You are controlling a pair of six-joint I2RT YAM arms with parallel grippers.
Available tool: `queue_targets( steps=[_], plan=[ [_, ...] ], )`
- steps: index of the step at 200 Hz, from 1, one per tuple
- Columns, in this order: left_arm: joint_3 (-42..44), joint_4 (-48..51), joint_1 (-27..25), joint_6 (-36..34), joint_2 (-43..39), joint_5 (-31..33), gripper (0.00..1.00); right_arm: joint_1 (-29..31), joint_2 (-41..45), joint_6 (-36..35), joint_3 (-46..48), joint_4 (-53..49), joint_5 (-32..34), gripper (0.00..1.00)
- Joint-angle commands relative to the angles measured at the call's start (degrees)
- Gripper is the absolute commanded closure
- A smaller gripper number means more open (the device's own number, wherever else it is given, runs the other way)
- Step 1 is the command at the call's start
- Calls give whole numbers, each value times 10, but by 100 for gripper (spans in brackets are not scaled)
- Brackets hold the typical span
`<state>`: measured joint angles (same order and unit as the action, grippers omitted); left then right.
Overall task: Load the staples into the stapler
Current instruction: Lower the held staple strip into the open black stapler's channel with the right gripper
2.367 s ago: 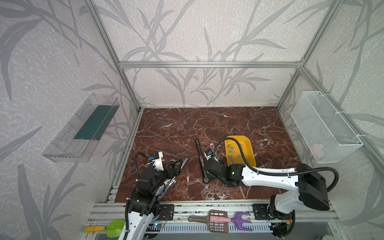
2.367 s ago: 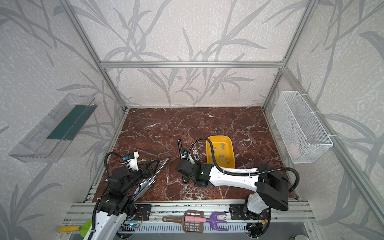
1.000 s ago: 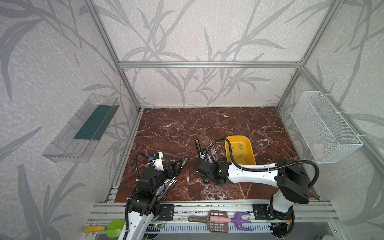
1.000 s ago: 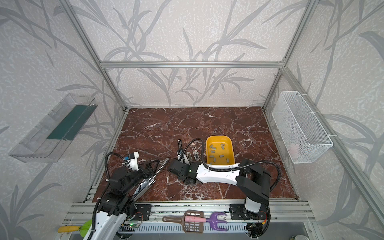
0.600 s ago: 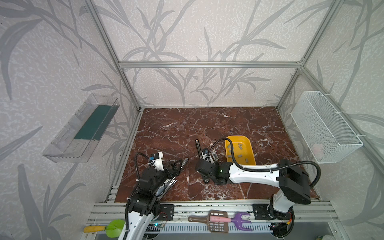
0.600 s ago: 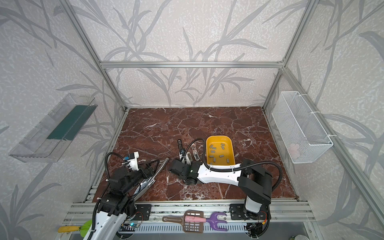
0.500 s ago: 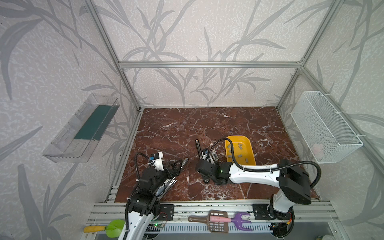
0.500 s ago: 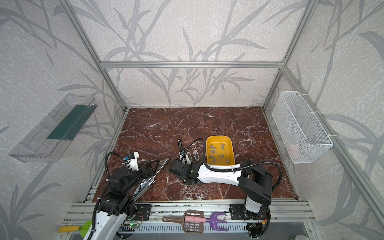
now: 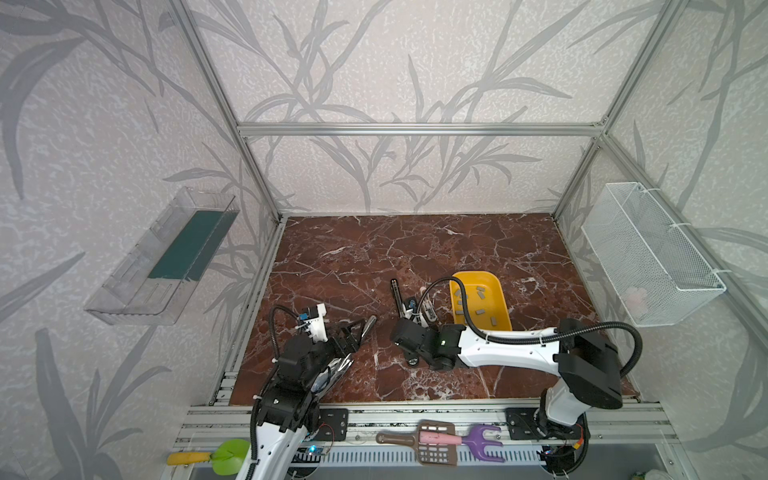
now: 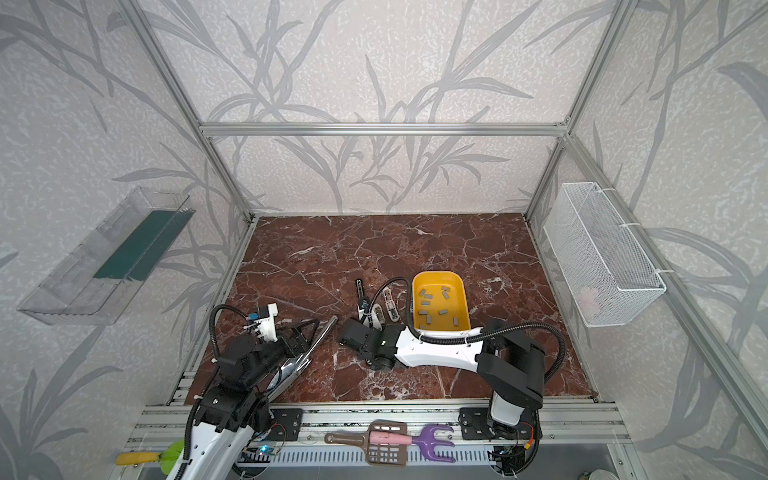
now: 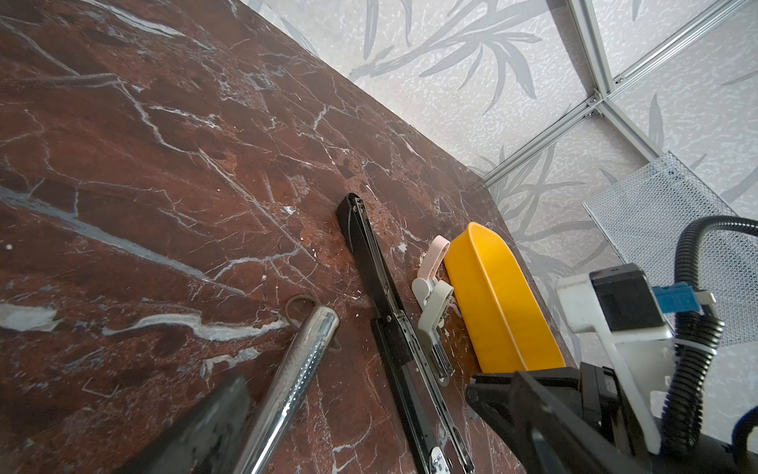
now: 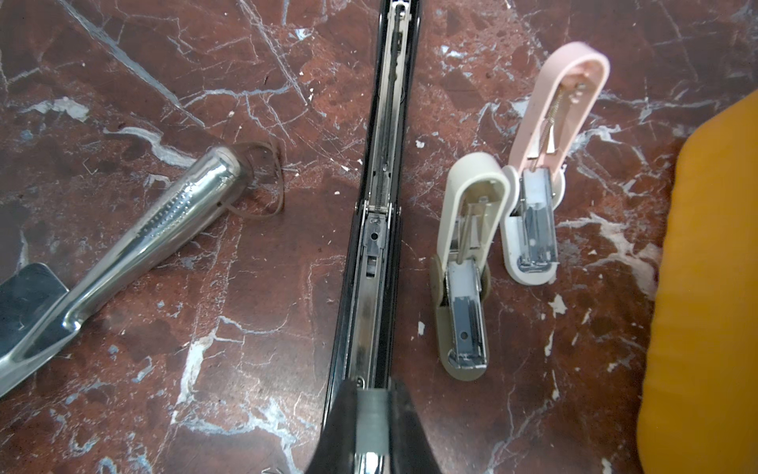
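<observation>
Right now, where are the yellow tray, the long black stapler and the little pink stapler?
yellow tray (image 11: 500, 303): left wrist view, its outer side wall.
long black stapler (image 12: 377, 246): right wrist view, its open metal channel.
pink stapler (image 12: 568, 98): right wrist view, its flipped-open lid.

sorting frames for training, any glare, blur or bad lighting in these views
Left wrist view: glare streaks on the chrome handle, dark foreground blurred. Right wrist view: right gripper close up and out of focus, black stapler sharp. Both top views: soft even light, staples tiny but distinct.
</observation>
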<state>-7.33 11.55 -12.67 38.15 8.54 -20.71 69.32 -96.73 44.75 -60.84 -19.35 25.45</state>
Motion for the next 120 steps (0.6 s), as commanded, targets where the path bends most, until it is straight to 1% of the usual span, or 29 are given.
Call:
queue_targets(
  steps=[1,46,51,120],
  plan=[
    [4,-10,-3,3,-5,1,1,2,-7,-4,-8,7,3,100],
    [4,-10,-3,4,-4,1,1,2,-7,-6,-11,11,-5,100],
    [4,-10,-3,3,-5,1,1,2,-24,-6,-11,11,-6,100],
    [4,-10,-3,3,-4,1,1,2,-43,-4,-21,8,-17,100]
  ],
)
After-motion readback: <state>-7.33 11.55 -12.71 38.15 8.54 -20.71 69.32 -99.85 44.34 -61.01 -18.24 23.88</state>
